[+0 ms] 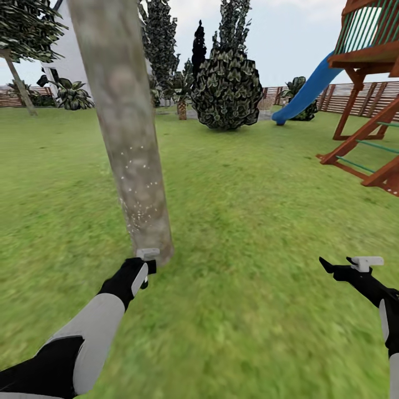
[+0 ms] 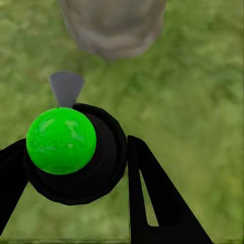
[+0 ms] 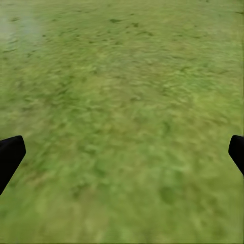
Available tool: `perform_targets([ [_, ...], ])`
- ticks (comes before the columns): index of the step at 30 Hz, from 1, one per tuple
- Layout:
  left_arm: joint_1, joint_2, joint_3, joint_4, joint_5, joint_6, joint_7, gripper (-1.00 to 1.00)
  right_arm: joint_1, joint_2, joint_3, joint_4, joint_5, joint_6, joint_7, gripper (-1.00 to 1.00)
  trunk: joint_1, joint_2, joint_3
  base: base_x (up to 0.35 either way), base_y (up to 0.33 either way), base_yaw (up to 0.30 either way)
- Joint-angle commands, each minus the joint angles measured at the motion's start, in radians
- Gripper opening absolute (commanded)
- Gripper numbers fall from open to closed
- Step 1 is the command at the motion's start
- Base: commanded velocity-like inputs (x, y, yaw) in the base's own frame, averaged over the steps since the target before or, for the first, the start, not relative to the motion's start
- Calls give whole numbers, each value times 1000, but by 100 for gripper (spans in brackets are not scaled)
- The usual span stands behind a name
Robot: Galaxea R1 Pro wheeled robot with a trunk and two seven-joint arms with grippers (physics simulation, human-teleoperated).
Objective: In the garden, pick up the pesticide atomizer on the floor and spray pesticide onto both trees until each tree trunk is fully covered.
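A thick, mottled grey-brown tree trunk (image 1: 124, 127) rises from the garden lawn at centre left, leaning slightly. White specks of pesticide (image 1: 136, 188) dot its lower part. My left gripper (image 1: 145, 267) sits at the trunk's foot, shut on the pesticide atomizer (image 1: 147, 254), whose whitish head points at the bark. In the left wrist view the atomizer (image 2: 71, 152) shows its bright green dot, dark body and grey nozzle between my left gripper (image 2: 76, 147) fingers, with the trunk base (image 2: 112, 25) just beyond. My right gripper (image 1: 343, 266) hovers open over grass at the right, its fingers spread wide around nothing (image 3: 123, 152).
A wooden play frame (image 1: 366, 127) with a blue slide (image 1: 305, 91) stands at the right. A big dark bush (image 1: 227, 88) and tall columnar trees rise behind. A slat fence (image 1: 360, 94) rings the lawn. Another leaning pale-trunked tree (image 1: 19, 83) stands far left.
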Motion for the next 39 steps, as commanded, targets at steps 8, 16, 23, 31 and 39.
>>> perform_targets([
  [8, 44, 2, -2, 0, -2, -128, -1, -100, 0, 3, 1, 3, 1, 0, 0, 100, 0, 0, 0, 226, -188, 157],
  [16, 46, -3, -2, 1, -2, -130, -1, -100, 0, 5, 1, 3, 1, 0, 0, 100, 0, 0, 0, 35, -271, 277],
  [23, 47, -3, -2, 2, -1, -130, -1, -100, 0, 5, 1, 3, 1, 0, 0, 100, 0, 0, 0, 151, -269, 68],
  [31, 47, -5, -2, 2, -1, -130, -1, -100, 0, 5, 1, 3, 1, 0, 0, 100, 0, 0, 0, 154, -268, 37],
  [39, 47, -5, -2, 2, -1, -129, -5, -100, 0, 5, 1, 3, 1, 0, 0, 100, 0, 0, 0, 154, -268, 271],
])
